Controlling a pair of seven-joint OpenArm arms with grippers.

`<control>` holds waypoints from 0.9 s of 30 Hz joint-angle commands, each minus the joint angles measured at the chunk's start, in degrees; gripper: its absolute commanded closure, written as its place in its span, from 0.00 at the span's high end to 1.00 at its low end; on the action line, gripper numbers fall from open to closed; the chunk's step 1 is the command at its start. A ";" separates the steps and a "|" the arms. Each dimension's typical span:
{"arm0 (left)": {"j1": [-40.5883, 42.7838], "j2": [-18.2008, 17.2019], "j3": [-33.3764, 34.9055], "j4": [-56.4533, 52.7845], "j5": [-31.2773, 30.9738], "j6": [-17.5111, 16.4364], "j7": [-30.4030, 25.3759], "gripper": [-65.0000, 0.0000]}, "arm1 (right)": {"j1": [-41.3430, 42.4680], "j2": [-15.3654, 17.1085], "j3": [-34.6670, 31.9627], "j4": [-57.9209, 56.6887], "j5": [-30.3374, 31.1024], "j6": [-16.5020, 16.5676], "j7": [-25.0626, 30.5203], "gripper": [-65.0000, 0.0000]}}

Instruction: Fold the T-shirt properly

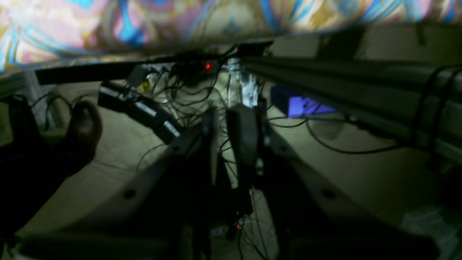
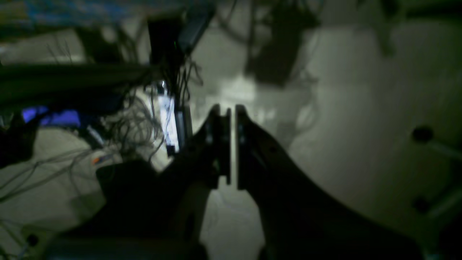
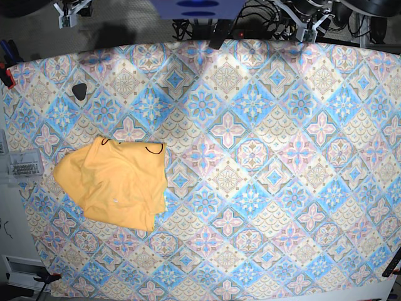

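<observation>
So we're looking at the yellow-orange short-sleeved T-shirt (image 3: 116, 183), and it sits as a rumpled, roughly folded bundle near the left edge of the table, about halfway down in the base view. The fabric looks soft and thin, with no print. A dark stitched hem curves along its top edge, and one corner of the cloth pokes out toward the table's left edge. It's lumpy rather than flat, with soft creases across the middle.

Under it, the blue-and-pink tile-patterned tablecloth (image 3: 263, 157) covers pretty much the whole surface, diamonds with flower motifs in cream, pink and blue. A small dark triangular object (image 3: 79, 91) lies on the cloth near the far left corner, well apart from the shirt.

Both arms are tucked off the table's far edge. The left gripper (image 1: 231, 126) shows dark fingers with a narrow gap between them and nothing held. The right gripper (image 2: 232, 119) has its fingers drawn together, also holding nothing. Both wrist views are dim and blurry, looking under the table at a tangle of black cables (image 1: 187, 86), a pale floor (image 1: 361, 173) and a metal frame rail (image 1: 361, 83). The tablecloth's edge hangs across the top of the left wrist view.
</observation>
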 commanded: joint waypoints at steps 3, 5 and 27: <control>1.51 -0.13 -0.09 -0.54 -0.36 -0.12 -0.23 0.13 | -1.00 0.28 0.19 -2.31 0.50 0.01 1.06 0.00; 1.95 -0.13 -0.09 -0.81 -0.28 -0.12 -0.23 0.13 | -1.00 0.01 0.19 -3.54 0.50 0.01 1.50 0.00; 0.19 -0.04 -0.17 -9.78 2.89 -0.12 -0.76 0.13 | -0.56 -0.07 -3.77 -13.04 0.42 0.01 7.04 0.00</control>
